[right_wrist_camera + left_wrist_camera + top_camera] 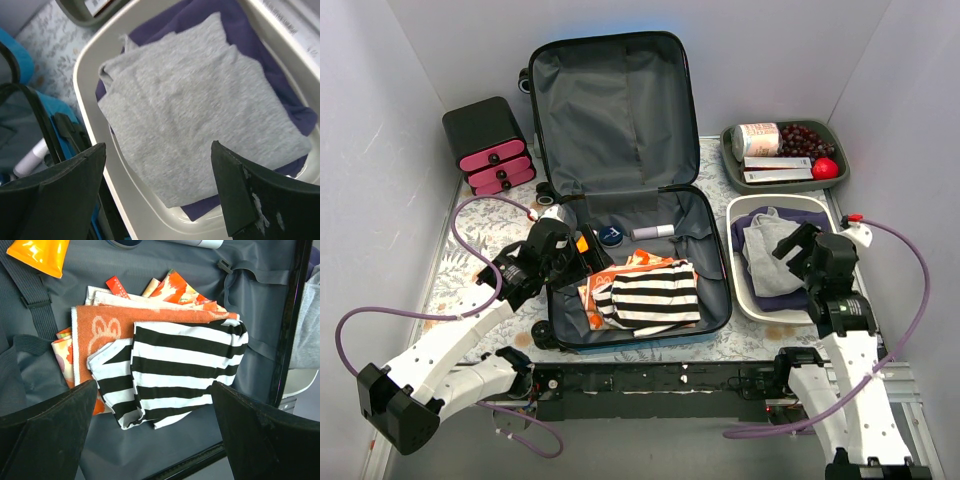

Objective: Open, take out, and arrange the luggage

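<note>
luggage [610, 120] open beneath left gripper [154, 385] | left gripper spread | right gripper [159, 145] spread, just beside luggage

The luggage [620, 190] lies open in the middle of the top view, its lid toward the top of the frame and its base toward the bottom. In the base, a stack of folded clothes [645, 295] fills the lower part. Above the stack, a round tin [611, 236] and a tube [653, 232] lie side by side, the tin on the left. A drawer box [488, 145] stands at upper left, just beside the lid. At upper right, a tray [728, 160] holds a jar [757, 140], grapes [807, 140] to its right, and a flat box [777, 168] below both. Below the tray, right of the base, a tub [736, 285] holds folded garments [770, 265], one on the other.
</note>
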{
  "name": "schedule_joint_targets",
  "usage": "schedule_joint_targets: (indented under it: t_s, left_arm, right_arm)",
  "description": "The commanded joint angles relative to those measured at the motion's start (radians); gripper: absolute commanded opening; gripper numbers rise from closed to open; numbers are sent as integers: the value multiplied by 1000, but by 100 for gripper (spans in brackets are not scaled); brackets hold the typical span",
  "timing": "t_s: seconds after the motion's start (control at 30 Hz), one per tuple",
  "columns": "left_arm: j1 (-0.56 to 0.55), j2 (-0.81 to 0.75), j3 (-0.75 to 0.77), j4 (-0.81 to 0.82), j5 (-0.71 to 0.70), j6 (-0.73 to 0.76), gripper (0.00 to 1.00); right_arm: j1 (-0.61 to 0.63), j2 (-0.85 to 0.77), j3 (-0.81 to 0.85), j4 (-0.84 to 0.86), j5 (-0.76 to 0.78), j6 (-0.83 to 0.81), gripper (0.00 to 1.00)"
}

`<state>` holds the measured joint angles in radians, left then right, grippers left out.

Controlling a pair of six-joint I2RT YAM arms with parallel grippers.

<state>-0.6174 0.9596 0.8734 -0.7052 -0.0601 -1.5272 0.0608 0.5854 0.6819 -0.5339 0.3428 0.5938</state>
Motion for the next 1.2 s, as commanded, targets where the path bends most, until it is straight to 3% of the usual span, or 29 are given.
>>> schedule_joint_targets:
  t_s: [0.0, 0.2, 0.33, 0.5, 0.6, 0.73, 0.8, 0.93, 1.0, 1.03, 1.17]
  left_arm:
    - [-2, -7, 13, 1, 9, -8, 98]
    - [-2, -21, 3, -14, 0, -17, 98]
    - [-2, -27, -1, -19, -3, -19, 98]
    - [-2, -19, -5, -16, 16, -10, 98]
    - [-2, -13, -22, 7, 40, -1, 98]
    - [-2, 1, -45, 18, 46, -2, 98]
    - [-2, 1, -59, 18, 43, -5, 98]
    - [-2, -4, -82, 12, 51, -16, 98]
    - [-2, -9, -102, 10, 49, -25, 98]
    - [-2, -12, -108, 9, 49, -30, 98]
    - [-2, -25, -129, -5, 45, -57, 98]
  right_arm:
    - [-3, 85, -39, 66, -93, -12, 92]
    - [-6, 146, -140, 55, 4, 52, 96]
    - [-7, 123, -228, 113, -31, 70, 96]
    - [-7, 91, -110, 101, -76, -26, 97]
    - [-7, 80, -16, 80, -166, -188, 98]
    - [11, 154, 132, -14, -496, -288, 98]
    - [83, 186, 146, -17, -551, -269, 98]
    - [440, 224, 156, 95, -528, -308, 98]
    - [538, 278, 168, 112, -565, -351, 98]
    - [625, 342, 177, 107, -556, -368, 98]
    - [757, 497, 240, 3, -401, -439, 98]
